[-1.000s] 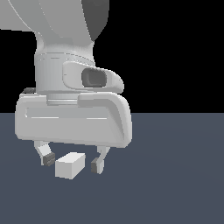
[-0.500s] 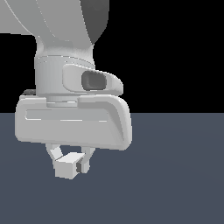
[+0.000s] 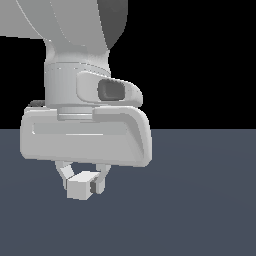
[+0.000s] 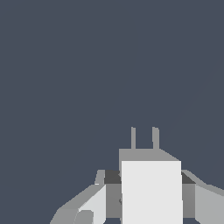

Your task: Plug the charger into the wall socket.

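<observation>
The charger is a small off-white block held between my fingers, just below the broad grey hand in the exterior view. My gripper is shut on it, one finger on each side. In the wrist view the charger fills the space between the two fingers, and its two thin prongs point away from the camera over the dark floor. The wall socket is out of view in both frames.
A plain dark grey-blue floor spreads around the gripper, under a black background. The arm's bulky white body hides whatever lies behind it in the exterior view.
A second ago the fingers stood wide on either side of the charger on the floor. They have since closed on the block, which now sits slightly higher.
</observation>
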Robot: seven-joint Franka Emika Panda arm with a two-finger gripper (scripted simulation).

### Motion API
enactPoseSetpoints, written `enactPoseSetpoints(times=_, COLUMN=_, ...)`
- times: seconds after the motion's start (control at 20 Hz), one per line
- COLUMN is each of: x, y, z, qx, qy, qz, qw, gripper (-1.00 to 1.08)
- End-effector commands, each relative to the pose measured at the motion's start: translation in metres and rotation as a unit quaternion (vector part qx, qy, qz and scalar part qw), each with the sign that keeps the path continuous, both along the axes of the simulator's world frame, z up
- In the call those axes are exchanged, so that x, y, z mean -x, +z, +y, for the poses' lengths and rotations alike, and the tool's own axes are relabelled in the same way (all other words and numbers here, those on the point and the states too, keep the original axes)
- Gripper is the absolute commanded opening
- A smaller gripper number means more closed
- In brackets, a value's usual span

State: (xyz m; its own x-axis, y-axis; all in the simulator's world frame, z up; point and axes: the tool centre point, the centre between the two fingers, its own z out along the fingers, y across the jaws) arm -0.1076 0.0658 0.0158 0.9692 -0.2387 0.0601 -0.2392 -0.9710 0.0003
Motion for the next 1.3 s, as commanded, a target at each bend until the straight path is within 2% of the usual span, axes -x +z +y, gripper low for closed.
enactPoseSetpoints(times=0.0, x=-0.004, y=0.004, z=-0.003, qx=0.0, qy=0.008, qz=0.0, qw=1.0, gripper=-1.0)
enactPoseSetpoints(times=0.45, x=-0.034, y=0.031, z=-0.021, qx=0.001, qy=0.068, qz=-0.001, qw=0.9977, gripper=-1.0)
enactPoseSetpoints(times=0.9, x=-0.077, y=0.066, z=-0.037, qx=0.0, qy=0.146, qz=-0.001, qw=0.9892, gripper=-1.0)
enactPoseSetpoints(times=1.25, x=-0.098, y=0.081, z=-0.04, qx=0.0, qy=0.182, qz=-0.001, qw=0.9833, gripper=-1.0)
